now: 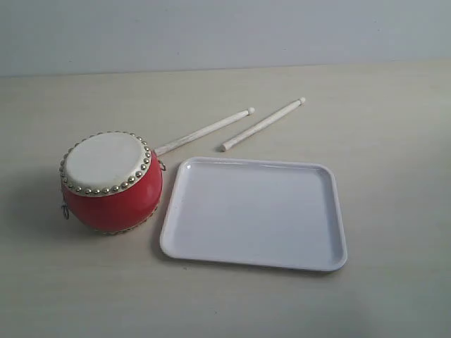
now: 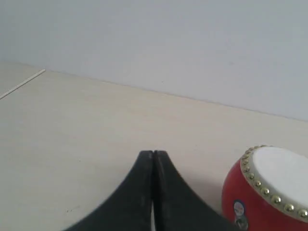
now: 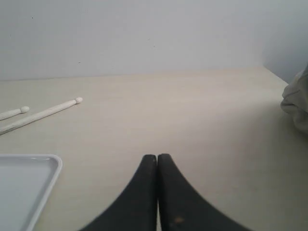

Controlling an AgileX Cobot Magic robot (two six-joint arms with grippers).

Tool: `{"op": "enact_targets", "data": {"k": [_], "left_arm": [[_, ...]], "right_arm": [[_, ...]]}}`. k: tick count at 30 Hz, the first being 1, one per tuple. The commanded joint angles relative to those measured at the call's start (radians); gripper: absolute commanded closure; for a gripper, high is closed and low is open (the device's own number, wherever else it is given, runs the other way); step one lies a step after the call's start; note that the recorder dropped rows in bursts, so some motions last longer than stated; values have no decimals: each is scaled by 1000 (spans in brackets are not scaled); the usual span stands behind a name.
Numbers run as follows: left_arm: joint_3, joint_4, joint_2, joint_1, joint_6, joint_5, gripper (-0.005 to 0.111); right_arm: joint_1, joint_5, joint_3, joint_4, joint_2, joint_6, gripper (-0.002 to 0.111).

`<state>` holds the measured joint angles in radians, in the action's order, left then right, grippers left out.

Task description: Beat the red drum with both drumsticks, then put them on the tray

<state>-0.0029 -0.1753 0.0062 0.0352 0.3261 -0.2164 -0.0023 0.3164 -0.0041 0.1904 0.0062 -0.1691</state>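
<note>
The red drum stands on the table at the left, cream skin up; it also shows at the edge of the left wrist view as the red drum. Two pale drumsticks lie behind it: one drumstick runs from the drum's rim, the other drumstick lies beside it. The white tray sits right of the drum with nothing in it. Neither arm appears in the exterior view. My left gripper is shut and holds nothing, beside the drum. My right gripper is shut and holds nothing, with a drumstick and the tray corner off to one side.
A pale wall rises behind the table. A crumpled light cloth lies at the table's edge in the right wrist view. A thin seam line crosses the tabletop in the left wrist view.
</note>
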Motion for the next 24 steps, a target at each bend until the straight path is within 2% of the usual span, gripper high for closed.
{"op": "enact_targets", "data": {"k": [1, 4, 7, 9, 10, 11, 12, 14, 15, 16, 17, 24], "left_arm": [[3, 15, -6, 3, 136, 90, 107], [3, 15, -6, 3, 314, 168, 107], [3, 15, -6, 3, 323, 273, 107], [3, 12, -6, 3, 323, 456, 107], [3, 12, -6, 3, 336, 666, 107], [-3, 12, -6, 3, 372, 803, 107], [-40, 14, -6, 3, 380, 817, 107], [-195, 14, 72, 3, 354, 701, 107], [-319, 3, 164, 3, 318, 634, 107], [-379, -6, 226, 3, 302, 605, 107], [-483, -59, 367, 3, 298, 557, 107], [-826, -365, 865, -17, 412, 264, 107]], "right_arm": [[-6, -7, 4, 0, -6, 0, 108], [-6, -7, 4, 0, -6, 0, 108], [-6, -7, 4, 0, -6, 0, 108], [-6, -7, 4, 0, -6, 0, 108], [-6, -7, 4, 0, -6, 0, 108], [-6, -7, 4, 0, -6, 0, 108], [-6, -7, 4, 0, -6, 0, 108], [-6, -7, 4, 0, -6, 0, 108], [-6, -7, 4, 0, -6, 0, 108], [-6, -7, 4, 0, -6, 0, 108], [-6, -7, 4, 0, -6, 0, 108], [-6, -7, 4, 0, -6, 0, 108]]}}
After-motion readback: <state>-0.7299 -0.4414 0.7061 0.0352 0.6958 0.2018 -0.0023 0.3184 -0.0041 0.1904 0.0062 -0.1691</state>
